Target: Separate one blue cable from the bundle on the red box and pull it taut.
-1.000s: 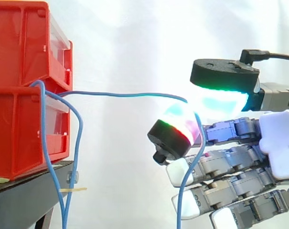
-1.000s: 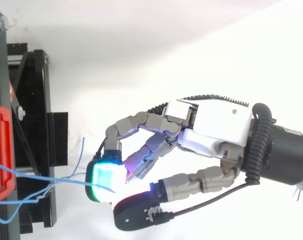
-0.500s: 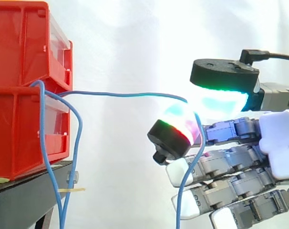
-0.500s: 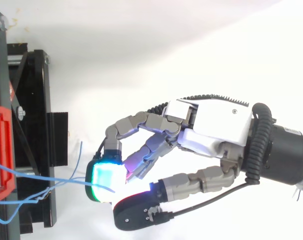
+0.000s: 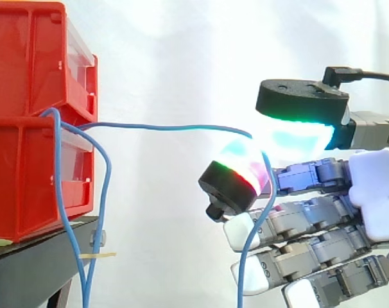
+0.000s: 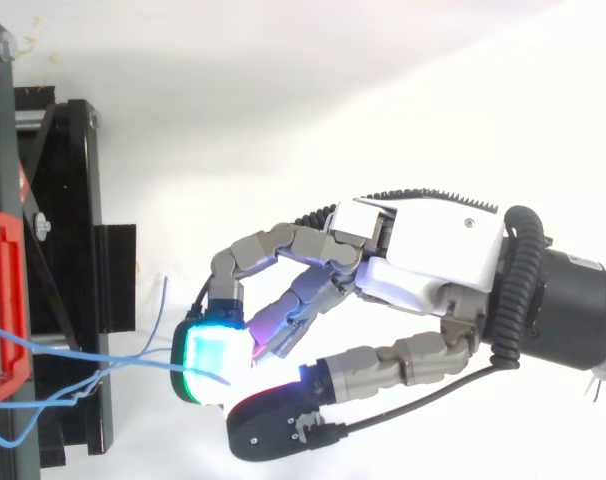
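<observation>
A thin blue cable (image 5: pixel 162 126) runs almost level from the stacked red boxes (image 5: pixel 34 115) on the left to my hand (image 5: pixel 368 199) on the right. The cable passes between a glowing thumb pad and a finger pad (image 5: pixel 242 168), which pinch it, and its free end hangs down in front of the other fingers (image 5: pixel 246 256). In the top view the same cable (image 6: pixel 103 356) reaches my hand (image 6: pixel 433 255) at the cyan pad. Other blue cables (image 5: pixel 101 212) hang in loops down from the box front.
The red boxes stand on a black stand (image 5: pixel 34 269), seen from above as a black frame (image 6: pixel 68 270) at the left. A white curtain (image 5: pixel 181 58) is behind. Open space lies between the boxes and my hand.
</observation>
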Tool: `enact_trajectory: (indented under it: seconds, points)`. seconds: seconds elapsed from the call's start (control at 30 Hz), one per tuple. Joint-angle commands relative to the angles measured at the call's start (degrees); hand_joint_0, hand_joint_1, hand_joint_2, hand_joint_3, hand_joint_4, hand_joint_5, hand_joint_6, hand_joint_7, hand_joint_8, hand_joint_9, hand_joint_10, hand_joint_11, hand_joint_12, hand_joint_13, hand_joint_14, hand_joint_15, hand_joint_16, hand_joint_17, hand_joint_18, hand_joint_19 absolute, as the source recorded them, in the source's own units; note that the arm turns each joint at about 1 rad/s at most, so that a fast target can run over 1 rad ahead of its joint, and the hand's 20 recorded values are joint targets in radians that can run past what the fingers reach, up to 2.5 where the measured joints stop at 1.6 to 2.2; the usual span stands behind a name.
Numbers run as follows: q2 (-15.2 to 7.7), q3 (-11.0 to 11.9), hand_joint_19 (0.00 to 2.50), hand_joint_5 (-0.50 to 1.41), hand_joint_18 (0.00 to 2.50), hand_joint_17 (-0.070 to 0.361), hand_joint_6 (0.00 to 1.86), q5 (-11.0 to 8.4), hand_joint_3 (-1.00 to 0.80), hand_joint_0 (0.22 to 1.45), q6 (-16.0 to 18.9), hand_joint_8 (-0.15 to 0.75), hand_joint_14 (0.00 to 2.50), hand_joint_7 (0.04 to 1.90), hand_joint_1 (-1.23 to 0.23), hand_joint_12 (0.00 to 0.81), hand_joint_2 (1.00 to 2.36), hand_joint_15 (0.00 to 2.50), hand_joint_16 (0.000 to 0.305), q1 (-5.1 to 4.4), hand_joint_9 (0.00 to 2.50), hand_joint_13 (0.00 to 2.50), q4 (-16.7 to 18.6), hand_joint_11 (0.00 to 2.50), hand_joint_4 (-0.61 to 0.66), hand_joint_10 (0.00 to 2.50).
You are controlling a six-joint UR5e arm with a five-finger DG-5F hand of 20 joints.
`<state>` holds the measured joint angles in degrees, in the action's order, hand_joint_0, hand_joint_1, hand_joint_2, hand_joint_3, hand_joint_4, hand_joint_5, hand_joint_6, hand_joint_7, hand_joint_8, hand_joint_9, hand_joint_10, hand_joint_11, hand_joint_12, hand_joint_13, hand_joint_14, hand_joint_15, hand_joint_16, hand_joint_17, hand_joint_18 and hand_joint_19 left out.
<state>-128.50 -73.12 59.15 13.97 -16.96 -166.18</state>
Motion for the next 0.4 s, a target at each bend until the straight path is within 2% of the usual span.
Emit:
enact_trajectory:
  seconds: [0.0,0.37]
  points:
    - [0.00,0.00,0.33,-0.01,0.85,0.119,0.86,0.00,-0.02,0.49,0.00,0.255,0.01,1.12,-0.84,0.372,1.28,0.28,0.053,0.00,0.98,0.86,0.07,0.00,-0.15,0.00]
    - [0.00,0.00,0.33,-0.01,0.85,0.119,0.86,0.09,-0.01,0.49,0.00,0.253,0.01,1.12,-0.84,0.372,1.27,0.28,0.053,0.00,0.98,0.86,-0.02,0.00,-0.15,0.00]
